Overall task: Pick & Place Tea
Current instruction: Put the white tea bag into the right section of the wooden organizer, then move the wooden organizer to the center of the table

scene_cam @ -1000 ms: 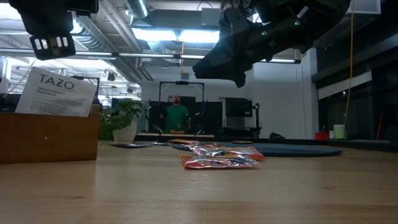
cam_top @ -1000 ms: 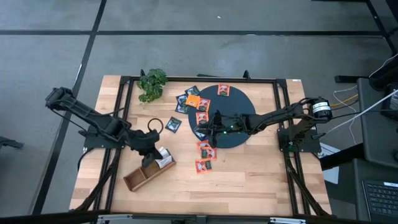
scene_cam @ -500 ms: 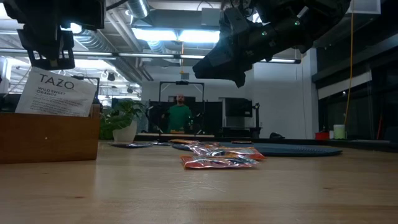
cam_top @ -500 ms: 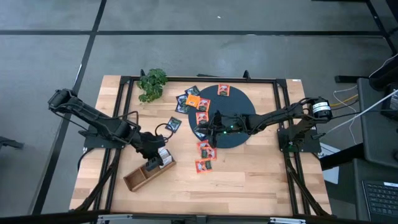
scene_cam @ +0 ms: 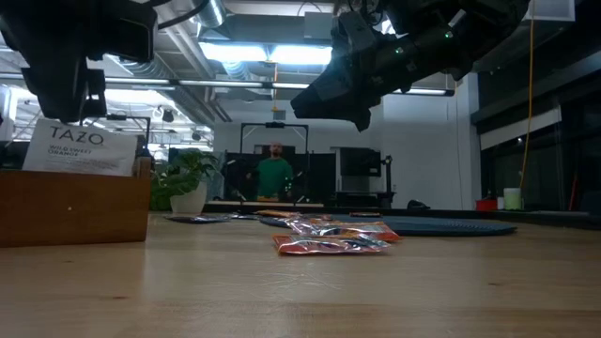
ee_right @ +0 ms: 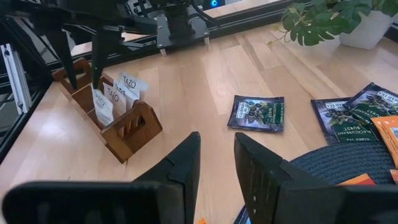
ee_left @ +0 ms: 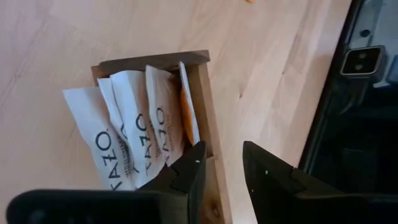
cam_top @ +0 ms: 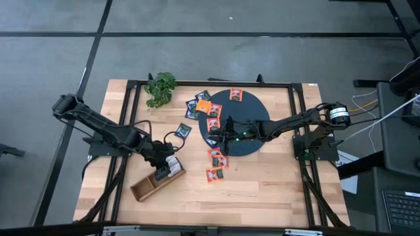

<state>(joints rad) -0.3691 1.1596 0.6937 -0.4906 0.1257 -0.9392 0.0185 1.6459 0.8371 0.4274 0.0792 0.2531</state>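
Observation:
Several white tea sachets (ee_left: 134,130) stand upright in the end compartment of the wooden tray (cam_top: 147,187). My left gripper (ee_left: 222,168) hangs open just above that compartment (ee_right: 112,99), tipped downward, with nothing between its fingers. More tea lies flat: orange and red sachets (cam_top: 214,165) on the wood, a dark one (ee_right: 256,113) nearer the tray, others on and beside the dark disc (cam_top: 256,134). My right gripper (cam_top: 216,134) hovers open over the disc's left edge, with nothing between its fingers either.
A green plant (cam_top: 161,87) stands at the table's far left. Black frame rails (cam_top: 131,111) run along the table's sides. A person (scene_cam: 274,174) stands far behind the table. Bare wood (cam_top: 262,183) lies toward the near right.
My left gripper has sunk toward the tray, tipped further down and opened. A white sachet stood tilted above the tray's rim; it now sits lower and level in the end compartment.

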